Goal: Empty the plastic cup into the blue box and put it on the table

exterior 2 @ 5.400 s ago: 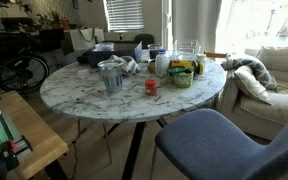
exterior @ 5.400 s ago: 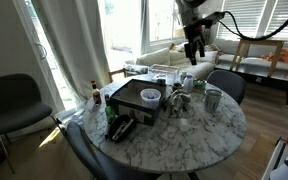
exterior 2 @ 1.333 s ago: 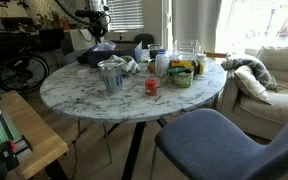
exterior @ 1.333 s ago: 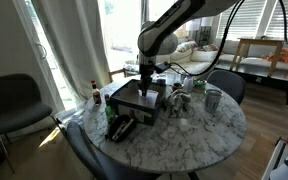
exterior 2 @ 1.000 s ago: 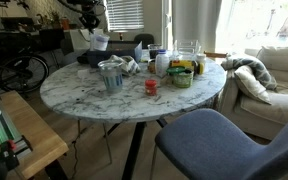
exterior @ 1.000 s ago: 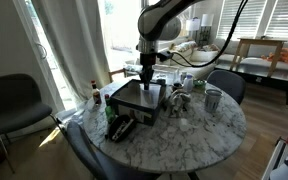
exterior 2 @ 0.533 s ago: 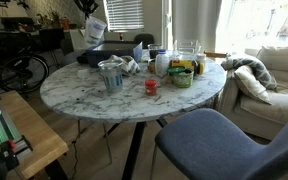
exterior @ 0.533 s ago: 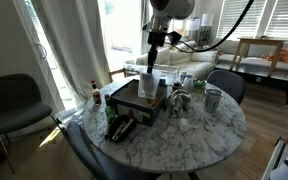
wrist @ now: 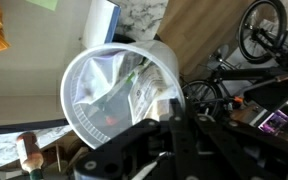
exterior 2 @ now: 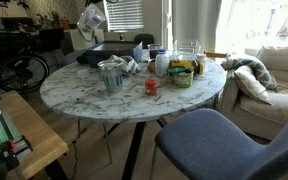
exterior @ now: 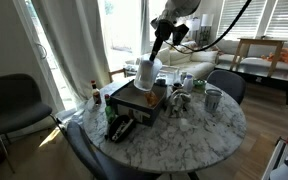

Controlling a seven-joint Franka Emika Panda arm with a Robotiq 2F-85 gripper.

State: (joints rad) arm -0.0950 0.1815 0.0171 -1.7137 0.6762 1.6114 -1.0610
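Observation:
My gripper [exterior: 155,60] is shut on the rim of the plastic cup [exterior: 146,76], a small translucent cup held tilted in the air above the blue box [exterior: 134,101]. In an exterior view the plastic cup [exterior 2: 91,19] hangs high over the far side of the table [exterior 2: 104,103], with the gripper [exterior 2: 98,9] at its upper edge and the blue box [exterior 2: 102,55] below. The wrist view looks into the plastic cup [wrist: 114,95]; crumpled wrappers lie inside it. My gripper [wrist: 172,108] pinches its wall. The marble table [exterior: 189,140] carries the box.
A see-through striped cup [exterior: 213,100] [exterior 2: 110,76] stands on the table. A black gadget [exterior: 120,128] lies in front of the box and a small bottle [exterior: 95,95] beside it. A green bowl [exterior 2: 181,77], a red item [exterior 2: 151,87] and jars crowd the middle. Chairs [exterior 2: 224,140] ring the table.
The arm has risen from the box with the cup in its grip, and the cup has tipped from near upright to clearly tilted.

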